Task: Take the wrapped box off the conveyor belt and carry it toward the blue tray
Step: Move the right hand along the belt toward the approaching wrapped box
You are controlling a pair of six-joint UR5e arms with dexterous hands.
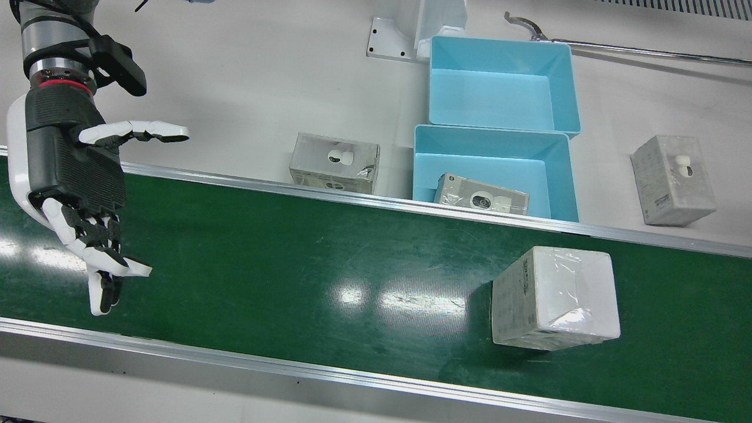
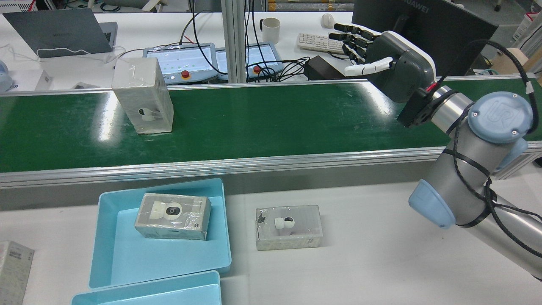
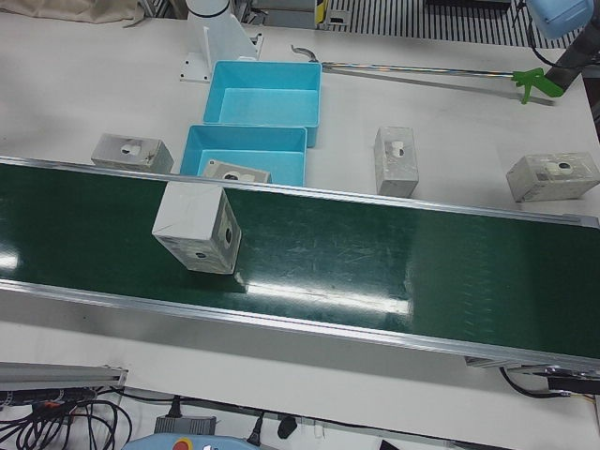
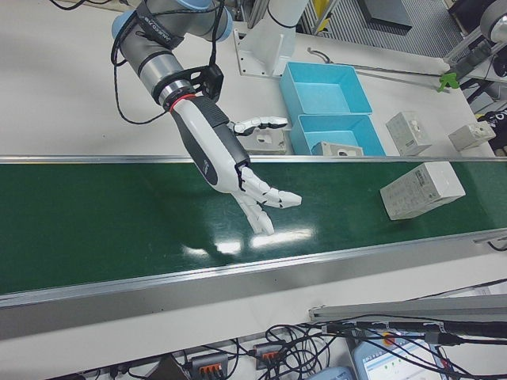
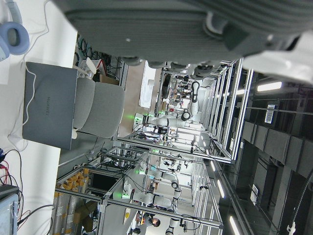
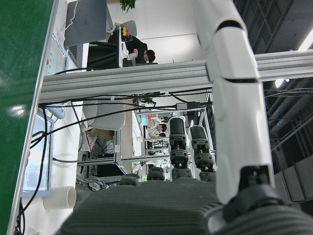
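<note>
1. Green belt runs across the whole station, and the wrapped box stands on it, well apart from my right hand. Nothing is touching it yet.

2. My right hand hangs over the belt at the far end from the box, fingers spread and empty. Palm looks turned along the belt toward the box, thumb out to the side.

3. Left hand: only its own camera shows a slice of it, looking off into the room. It's spread, but I can't place it over the worktop.

4. The bit that matters: in the rear view the box sits on the belt's left part while my right hand is off to the right. So the box lies to my left, straight down the belt, on the left arm's half.

5. It's upright on a small face, long axis pointing up, slightly skewed to the belt edges.

6. Blue tray is just across the belt rail from the box, with another box already inside. A second tray sits right behind it.

7. My guess: either the belt brings the box over, or I make a long sideways reach, then wrap the tall sides. Tipping it looks like the main risk.
</note>
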